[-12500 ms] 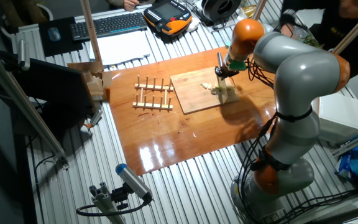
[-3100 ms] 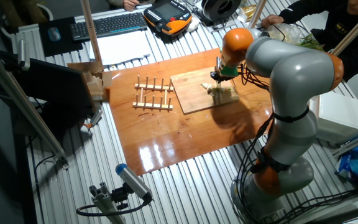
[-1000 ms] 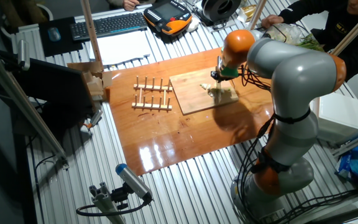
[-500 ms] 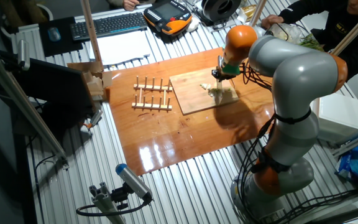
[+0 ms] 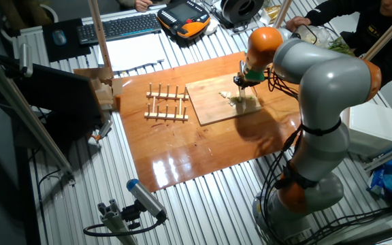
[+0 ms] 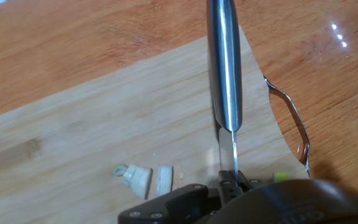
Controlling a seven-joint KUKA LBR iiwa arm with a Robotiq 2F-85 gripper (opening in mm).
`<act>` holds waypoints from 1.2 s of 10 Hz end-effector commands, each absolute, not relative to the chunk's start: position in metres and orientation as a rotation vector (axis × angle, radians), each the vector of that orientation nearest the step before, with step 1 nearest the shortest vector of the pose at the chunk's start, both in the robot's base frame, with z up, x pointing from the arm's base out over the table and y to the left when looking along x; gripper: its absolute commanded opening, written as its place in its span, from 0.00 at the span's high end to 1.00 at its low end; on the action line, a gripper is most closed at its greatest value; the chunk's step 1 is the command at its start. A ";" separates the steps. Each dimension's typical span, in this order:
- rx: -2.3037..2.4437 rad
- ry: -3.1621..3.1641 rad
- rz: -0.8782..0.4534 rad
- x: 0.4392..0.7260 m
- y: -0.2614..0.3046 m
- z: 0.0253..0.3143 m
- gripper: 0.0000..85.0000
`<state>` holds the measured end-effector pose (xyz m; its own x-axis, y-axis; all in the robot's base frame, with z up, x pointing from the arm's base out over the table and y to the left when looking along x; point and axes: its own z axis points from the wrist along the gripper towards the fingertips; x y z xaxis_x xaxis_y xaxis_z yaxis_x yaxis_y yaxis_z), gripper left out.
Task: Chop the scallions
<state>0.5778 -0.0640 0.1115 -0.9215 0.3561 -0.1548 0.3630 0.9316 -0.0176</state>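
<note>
The scallions (image 6: 143, 177) are short, pale cream-white pieces. In the hand view two cut pieces lie flat and close together: a thicker one with a small greenish end, and a thin slice just to its right. In the fixed view they (image 5: 231, 97) look like small pale bits.

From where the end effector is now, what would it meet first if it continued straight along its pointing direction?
Probably the wooden cutting board: the knife in the end effector would reach it first. The scallions lie beside the blade; depth is unclear.
</note>
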 end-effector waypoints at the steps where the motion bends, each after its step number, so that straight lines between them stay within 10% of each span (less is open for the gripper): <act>1: 0.550 2.938 -0.068 0.578 -0.064 0.110 1.00; 12: 0.545 2.915 -0.117 0.575 -0.063 0.094 1.00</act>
<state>0.5750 -0.0625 0.0938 -0.9181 0.3514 -0.1831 0.3649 0.9300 -0.0449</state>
